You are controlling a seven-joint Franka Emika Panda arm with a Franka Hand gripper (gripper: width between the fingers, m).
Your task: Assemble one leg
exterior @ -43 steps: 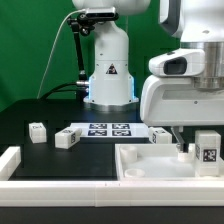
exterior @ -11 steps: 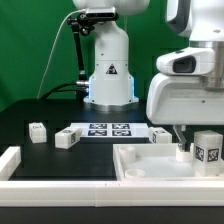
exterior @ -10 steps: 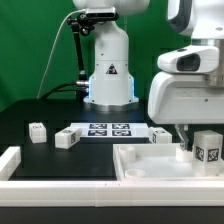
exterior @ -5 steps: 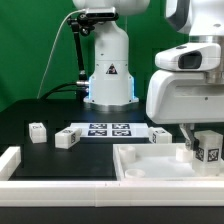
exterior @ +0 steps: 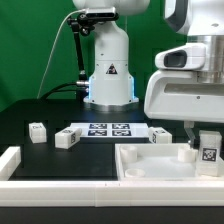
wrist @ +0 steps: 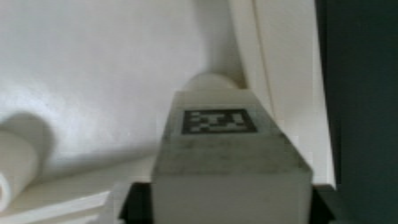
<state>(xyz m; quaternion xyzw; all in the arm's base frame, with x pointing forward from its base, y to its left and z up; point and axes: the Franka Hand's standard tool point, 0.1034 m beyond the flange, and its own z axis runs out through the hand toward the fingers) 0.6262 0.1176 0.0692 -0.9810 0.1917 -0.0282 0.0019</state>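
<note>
The leg (exterior: 208, 152) is a small, chunky white plastic block with a black-and-white square tag on the face that looks toward the exterior camera. It stands upright at the exterior view's right, just over the right end of the large white tray-like part (exterior: 150, 168). The gripper (exterior: 206, 133) hangs directly above it, under the big white wrist housing, and its fingers seem to reach down on both sides of the block.

In the wrist view the leg (wrist: 224, 150) fills the middle of the picture. Its tagged face is grey in shadow and the tag sits near the narrow rounded end. Two dark finger pads (wrist: 135, 202) press against the sides of the block, so the gripper is closed on the leg. Behind the leg is the white floor of the tray.
</note>
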